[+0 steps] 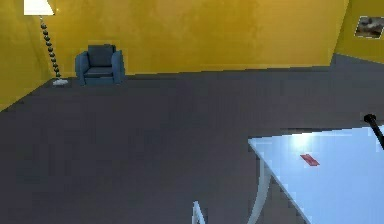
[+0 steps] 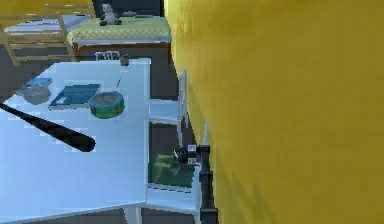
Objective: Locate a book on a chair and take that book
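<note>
A white chair (image 2: 190,195) stands at the table's right side, close to the yellow wall. On its seat lies a flat dark green thing, likely a book (image 2: 168,170). The dark arm bar rises from the arm side view's bottom edge, and the gripper (image 2: 185,154) sits at its far end, by the green thing's far right corner. I cannot tell whether the gripper holds anything. A second white chair (image 2: 172,108) stands farther along the table. A blue-grey book (image 2: 75,96) lies on the white table (image 2: 60,170). A blue armchair (image 1: 101,63) stands by the far wall.
On the table lie a black bat (image 2: 50,128), a green bowl (image 2: 105,104), a grey bowl (image 2: 35,95) and a small red thing (image 1: 310,159). A yellow-covered bed (image 2: 125,32) stands beyond. A floor lamp (image 1: 45,40) stands beside the armchair. Dark open floor (image 1: 150,130) lies ahead.
</note>
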Motion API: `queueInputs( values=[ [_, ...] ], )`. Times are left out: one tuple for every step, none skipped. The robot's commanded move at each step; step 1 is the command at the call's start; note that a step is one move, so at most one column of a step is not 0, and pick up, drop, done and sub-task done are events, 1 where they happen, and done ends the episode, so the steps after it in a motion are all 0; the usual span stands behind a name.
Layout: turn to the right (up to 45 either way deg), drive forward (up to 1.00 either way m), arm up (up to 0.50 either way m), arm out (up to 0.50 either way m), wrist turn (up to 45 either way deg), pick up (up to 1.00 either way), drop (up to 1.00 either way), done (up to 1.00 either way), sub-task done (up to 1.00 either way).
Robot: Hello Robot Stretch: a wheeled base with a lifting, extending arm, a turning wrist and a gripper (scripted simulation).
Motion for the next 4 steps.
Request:
queueInputs(
  values=[
    [0.0,0.00,0.00,0.00,6.0,0.00,0.00,0.00,0.00],
    [0.0,0.00,-0.30,0.00,0.0,0.00,0.00,0.00,0.00],
    [0.0,0.00,0.00,0.00,0.0,1.00,0.00,0.00,0.00],
    [0.0,0.00,0.10,0.00,0.0,0.00,0.00,0.00,0.00]
  ],
)
